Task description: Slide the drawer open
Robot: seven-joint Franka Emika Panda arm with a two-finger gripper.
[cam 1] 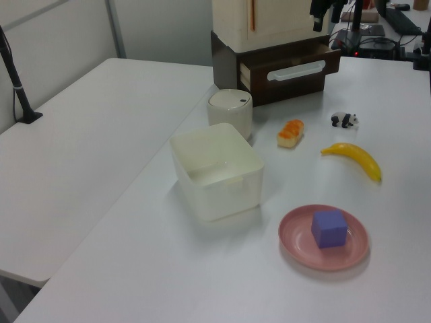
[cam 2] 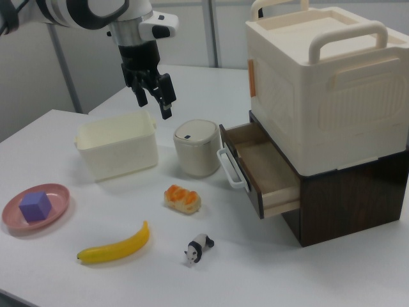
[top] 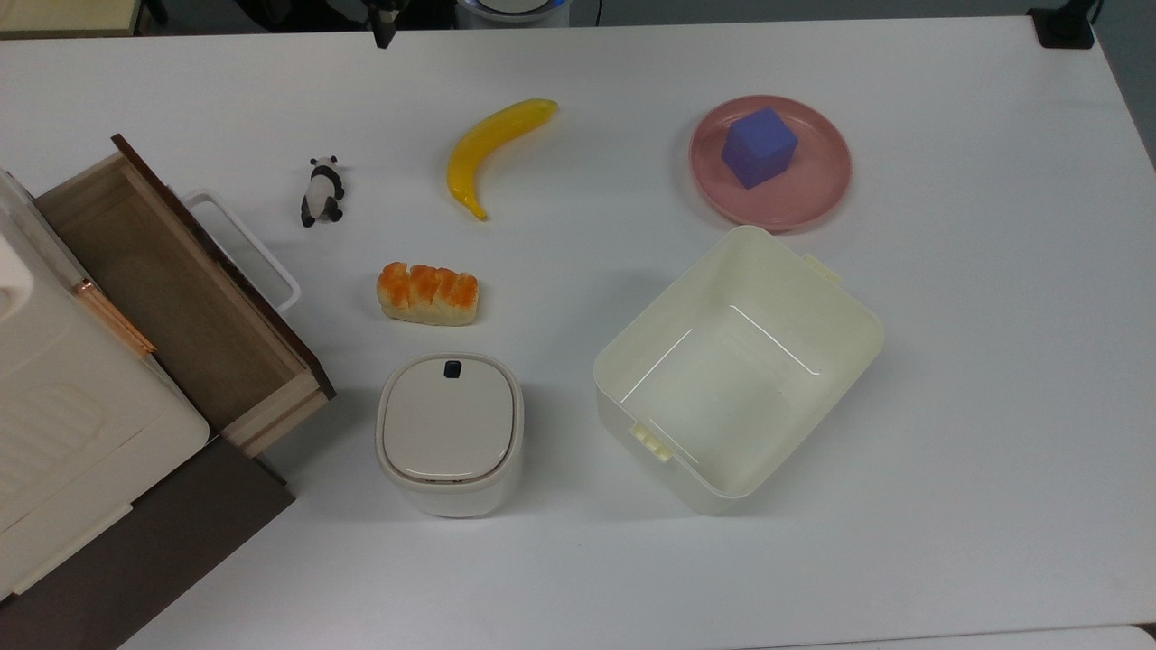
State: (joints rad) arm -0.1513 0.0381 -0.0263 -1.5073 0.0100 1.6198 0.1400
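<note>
— Work surface?
— A white table [top: 948,469] with a matte top. In the left view a second white table [cam 1: 81,155] stands beside it.

— Surroundings?
— A pale wall panel [cam 1: 60,33] behind, with a grey upright post [cam 1: 114,27]. Lighting is even, with soft shadows.

Wooden drawer [top: 172,289] [cam 2: 265,171] [cam 1: 286,70], pulled well out of its dark brown cabinet at the top view's left edge and lying at an angle across the white table. Dark brown front panel with a white rectangular loop handle [top: 246,250] [cam 2: 231,169] [cam 1: 296,70], light wood side walls, and a bare brown inner floor. Nothing touches the handle.
</note>
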